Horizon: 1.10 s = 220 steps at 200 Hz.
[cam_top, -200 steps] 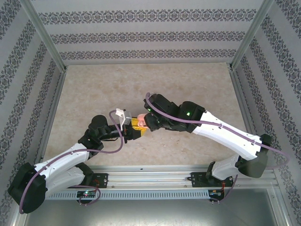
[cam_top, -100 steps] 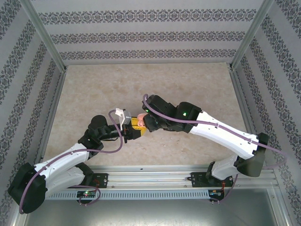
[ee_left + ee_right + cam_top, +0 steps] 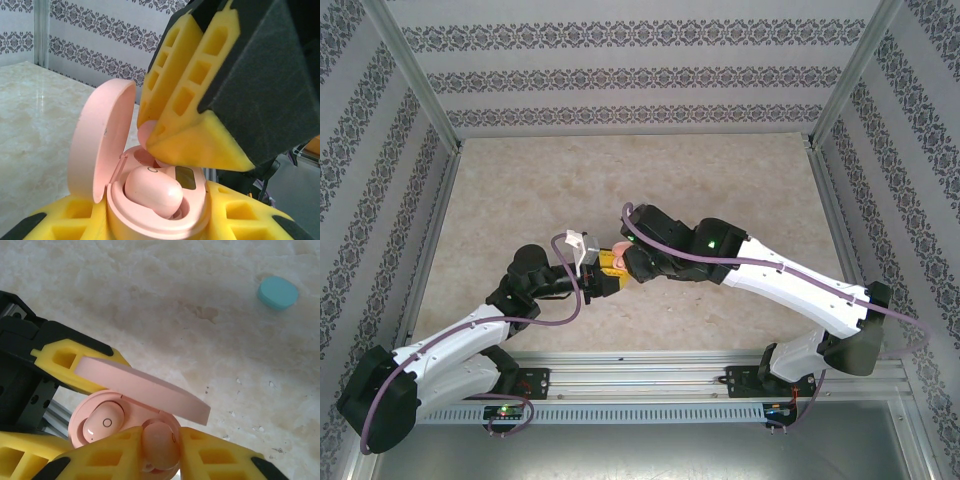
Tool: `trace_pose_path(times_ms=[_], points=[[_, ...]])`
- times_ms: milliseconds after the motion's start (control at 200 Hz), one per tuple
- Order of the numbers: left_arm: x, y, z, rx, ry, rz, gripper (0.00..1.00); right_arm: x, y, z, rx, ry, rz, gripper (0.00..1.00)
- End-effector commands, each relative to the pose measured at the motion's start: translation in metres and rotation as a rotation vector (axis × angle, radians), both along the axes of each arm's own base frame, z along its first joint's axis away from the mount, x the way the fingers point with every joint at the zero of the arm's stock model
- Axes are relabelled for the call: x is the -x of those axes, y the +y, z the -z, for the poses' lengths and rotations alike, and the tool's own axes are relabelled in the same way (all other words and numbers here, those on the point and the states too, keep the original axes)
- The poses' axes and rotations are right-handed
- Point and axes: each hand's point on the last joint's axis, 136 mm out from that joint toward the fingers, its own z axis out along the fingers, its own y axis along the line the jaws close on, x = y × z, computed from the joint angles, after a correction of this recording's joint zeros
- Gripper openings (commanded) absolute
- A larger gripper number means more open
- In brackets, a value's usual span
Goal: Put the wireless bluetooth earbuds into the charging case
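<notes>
**Pink earbuds and case, held over the middle of the table.** One pink earbud (image 3: 152, 192) lies seated in a socket of the open pink case (image 3: 132, 222), its rounded back facing up; in the right wrist view the same earbud (image 3: 102, 422) shows a small ring mark on its face. The second pink earbud (image 3: 160, 445) is held in the right hand (image 3: 160, 435), whose yellow fingers (image 3: 210, 455) press against both its sides, narrowly parted to the bud's width. This earbud sits at the mouth of the other socket, just beside the seated one; whether it touches the socket floor cannot be told. In the left wrist view it (image 3: 144, 136) shows as a pink patch behind the right hand's fingers (image 3: 190, 100), which come down on the case from above.

The case's lid (image 3: 100, 135) stands swung open on its hinge, tilted back from the body. The left hand (image 3: 150, 231) grips the case body from the side, its yellow fingers (image 3: 65, 222) closed against the two sides, parted to the case's width.

From the top camera, the two hands meet over the middle of the table (image 3: 620, 180), slightly toward its near edge: left hand (image 3: 605, 268) from the near left, right hand (image 3: 625, 255) from the right, the case (image 3: 618, 252) between them.

A light blue oval object (image 3: 277, 292) lies flat on the table, well apart from the case; whether it is a case or a lid cannot be told.
</notes>
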Motion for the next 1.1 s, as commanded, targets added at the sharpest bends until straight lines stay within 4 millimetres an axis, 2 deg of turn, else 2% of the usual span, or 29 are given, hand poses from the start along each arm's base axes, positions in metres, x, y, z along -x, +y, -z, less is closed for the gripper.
trace_pose_path(times_ms=[0,425,580,679,774,919,1094], points=[[0.002,0.000,-0.032,0.059,-0.089,-0.004,0.19,0.011,-0.003,0.006,0.049,0.033,-0.010,0.28],[0.003,0.001,-0.032,0.058,-0.089,-0.007,0.19,0.013,0.006,-0.018,-0.059,0.022,-0.018,0.35],[0.003,0.001,-0.033,0.058,-0.090,-0.006,0.19,0.014,0.004,-0.042,-0.148,0.002,-0.011,0.36],[0.004,0.001,-0.035,0.061,-0.094,-0.003,0.19,0.012,-0.005,-0.059,-0.209,-0.029,0.008,0.37],[0.004,0.001,-0.036,0.063,-0.095,0.001,0.19,0.006,-0.014,-0.068,-0.258,-0.053,0.035,0.38],[0.006,0.001,-0.038,0.069,-0.097,0.006,0.19,-0.016,-0.030,-0.073,-0.320,-0.035,0.099,0.41],[0.011,0.002,-0.043,0.070,-0.111,0.017,0.19,-0.038,-0.023,-0.066,-0.373,0.028,0.105,0.42]])
